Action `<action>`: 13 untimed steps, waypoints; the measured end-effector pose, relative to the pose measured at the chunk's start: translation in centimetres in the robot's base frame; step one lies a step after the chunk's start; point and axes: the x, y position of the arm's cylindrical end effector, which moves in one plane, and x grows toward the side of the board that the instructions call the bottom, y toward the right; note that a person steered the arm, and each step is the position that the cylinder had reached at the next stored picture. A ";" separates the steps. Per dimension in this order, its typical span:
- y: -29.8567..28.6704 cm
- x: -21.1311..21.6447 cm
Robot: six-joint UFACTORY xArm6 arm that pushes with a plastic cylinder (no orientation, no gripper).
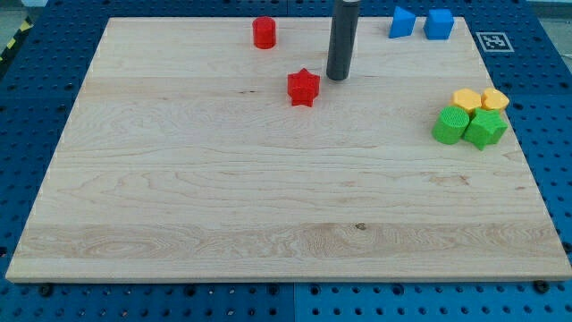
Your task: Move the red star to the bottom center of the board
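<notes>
The red star [304,87] lies on the wooden board [268,197] in the upper middle of the view. My tip [337,77] rests on the board just to the star's upper right, a small gap apart from it. The dark rod rises from the tip to the view's top edge.
A red cylinder [264,32] stands near the top edge, left of the rod. Two blue blocks [402,21] [438,23] sit at the top right. At the right edge, two yellow blocks [467,98] [494,98] touch two green blocks [451,124] [485,128].
</notes>
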 end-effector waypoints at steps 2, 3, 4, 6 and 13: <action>-5.6 6.7; -5.6 10.8; -5.7 8.4; -8.5 10.4; -4.2 20.4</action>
